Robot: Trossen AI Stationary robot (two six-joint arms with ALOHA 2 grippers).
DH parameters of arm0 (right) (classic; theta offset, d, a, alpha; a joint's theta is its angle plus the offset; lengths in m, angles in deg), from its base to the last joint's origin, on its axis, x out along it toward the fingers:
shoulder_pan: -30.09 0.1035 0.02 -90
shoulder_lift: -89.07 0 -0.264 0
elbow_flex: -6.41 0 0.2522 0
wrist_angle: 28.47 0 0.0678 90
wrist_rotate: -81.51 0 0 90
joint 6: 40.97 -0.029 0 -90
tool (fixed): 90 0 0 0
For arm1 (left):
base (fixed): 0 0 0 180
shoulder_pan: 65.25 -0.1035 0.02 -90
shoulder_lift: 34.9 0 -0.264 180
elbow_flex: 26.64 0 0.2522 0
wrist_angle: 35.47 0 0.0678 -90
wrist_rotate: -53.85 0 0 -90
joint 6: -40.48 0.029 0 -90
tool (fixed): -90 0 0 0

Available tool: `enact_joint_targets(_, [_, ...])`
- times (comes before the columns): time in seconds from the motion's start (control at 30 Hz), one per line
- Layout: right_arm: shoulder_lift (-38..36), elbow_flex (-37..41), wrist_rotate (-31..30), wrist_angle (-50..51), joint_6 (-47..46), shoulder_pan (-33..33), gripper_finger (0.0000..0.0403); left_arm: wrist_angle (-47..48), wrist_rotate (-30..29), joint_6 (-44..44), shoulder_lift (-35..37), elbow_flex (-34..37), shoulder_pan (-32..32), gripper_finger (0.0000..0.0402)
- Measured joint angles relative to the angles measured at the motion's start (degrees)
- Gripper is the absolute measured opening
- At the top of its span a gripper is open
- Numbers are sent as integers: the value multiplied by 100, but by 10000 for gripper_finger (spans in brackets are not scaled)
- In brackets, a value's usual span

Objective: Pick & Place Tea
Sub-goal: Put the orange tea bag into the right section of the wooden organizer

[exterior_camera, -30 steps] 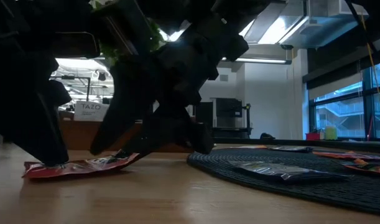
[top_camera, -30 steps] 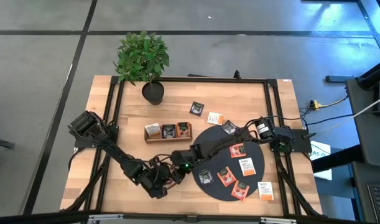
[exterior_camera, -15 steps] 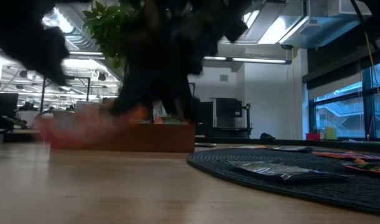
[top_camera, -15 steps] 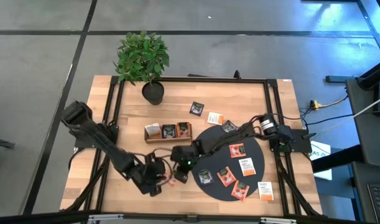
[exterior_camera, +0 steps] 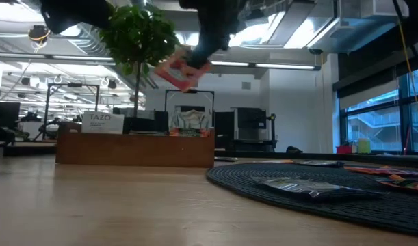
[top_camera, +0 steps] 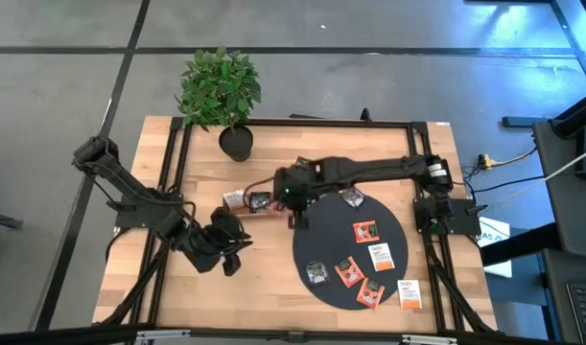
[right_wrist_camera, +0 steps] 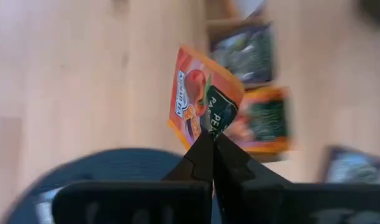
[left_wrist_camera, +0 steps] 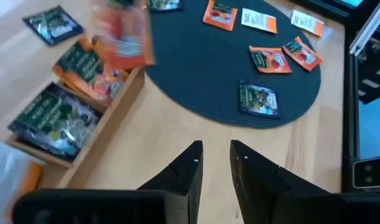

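Right gripper point(right_wrist_camera: 209, 144) jaws pinch red-orange tea sachet point(right_wrist_camera: 202, 106) by bottom edge, sachet hanging clear above wooden tray point(top_camera: 259, 202), likely lined up for drop into compartment. Left gripper point(left_wrist_camera: 213, 163) still moving over bare surface point(top_camera: 273, 278) beside black mat point(top_camera: 316, 244), jaws slightly spread, empty.
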Motion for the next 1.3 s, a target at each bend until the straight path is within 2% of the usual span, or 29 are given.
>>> enact_joint_targets(0.1, [55, -225, -148, 206, 436, -183, 2, 37, 1, 279, 14, 1, -32, 78])
enact_joint_targets(0.27, [86, -146, -225, 391, 882, -487, 2, 82, -114, 491, 14, 1, -159, 80])
enact_joint_targets(0.57, [84, 390, -213, 95, 968, -723, 3, 100, -157, 1199, 16, 1, -561, 79])
enact_joint_targets(0.97, [84, 1098, -201, -664, 1365, -722, 6, 100, -122, 1201, 19, 1, -859, 77])
enact_joint_targets(1.3, [81, 1123, -201, -635, 1425, -722, 8, 95, -118, 1142, 19, 1, -855, 78])
